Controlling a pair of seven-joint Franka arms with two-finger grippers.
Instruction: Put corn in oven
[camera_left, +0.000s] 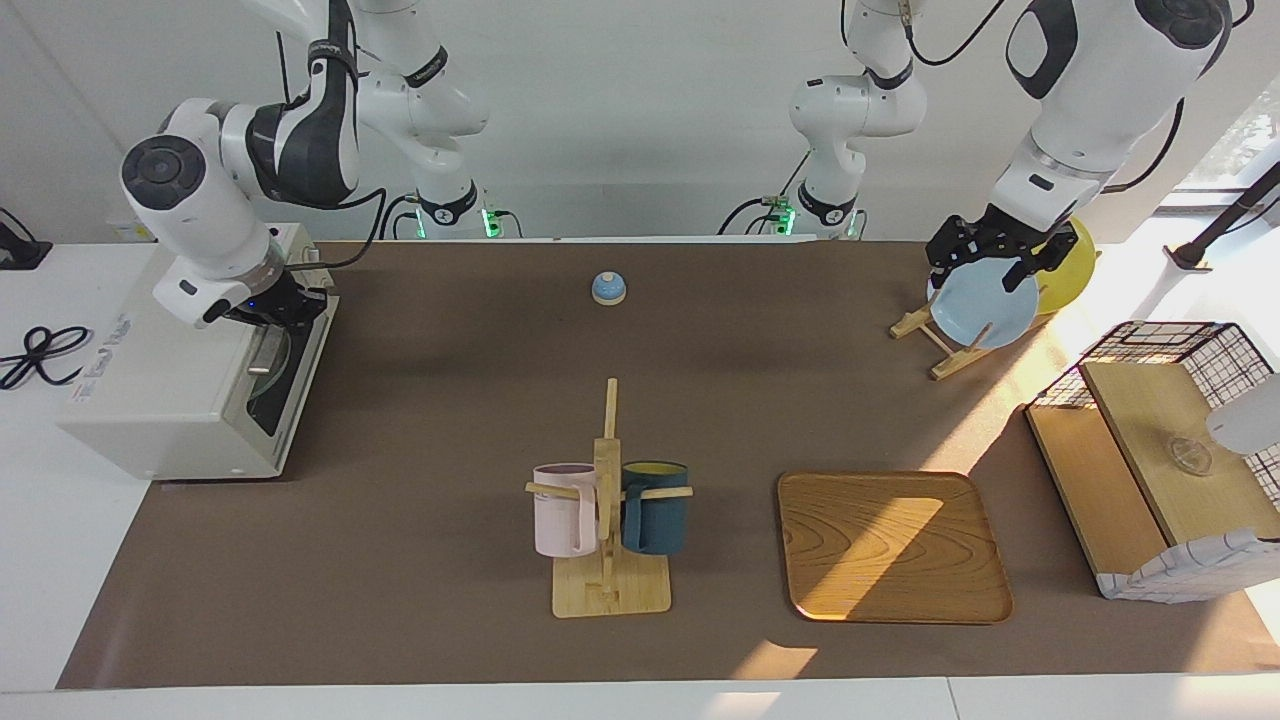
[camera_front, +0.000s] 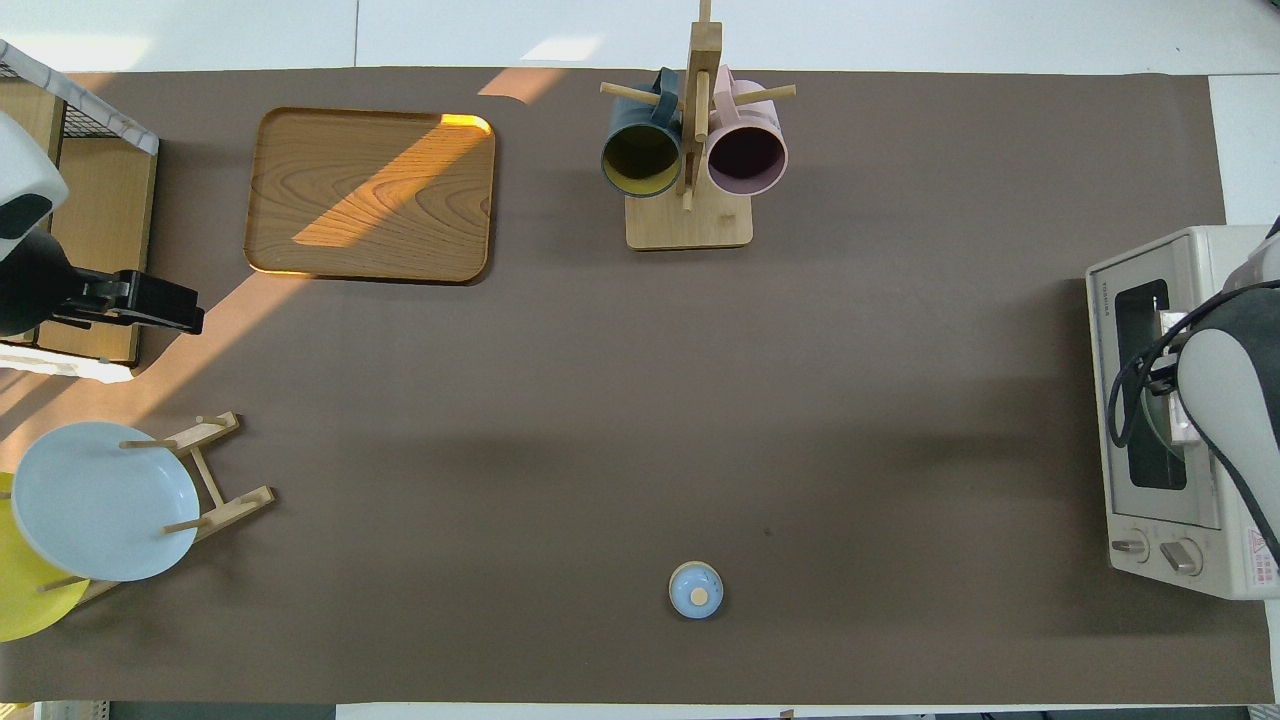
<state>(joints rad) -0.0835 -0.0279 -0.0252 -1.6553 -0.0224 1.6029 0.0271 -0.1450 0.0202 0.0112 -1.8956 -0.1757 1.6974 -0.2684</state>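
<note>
Right gripper sits over the oven door at the right arm's end; can't tell its finger state. Corn isn't visible in either view. Mug rack mid-table, wooden tray beside it. Left gripper hangs over the blue plate; fingers open.

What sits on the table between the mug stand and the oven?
Nothing. In the overhead view only bare brown table cover runs from the mug stand to the oven, where the right gripper hangs over its door. The facing view agrees.
</note>
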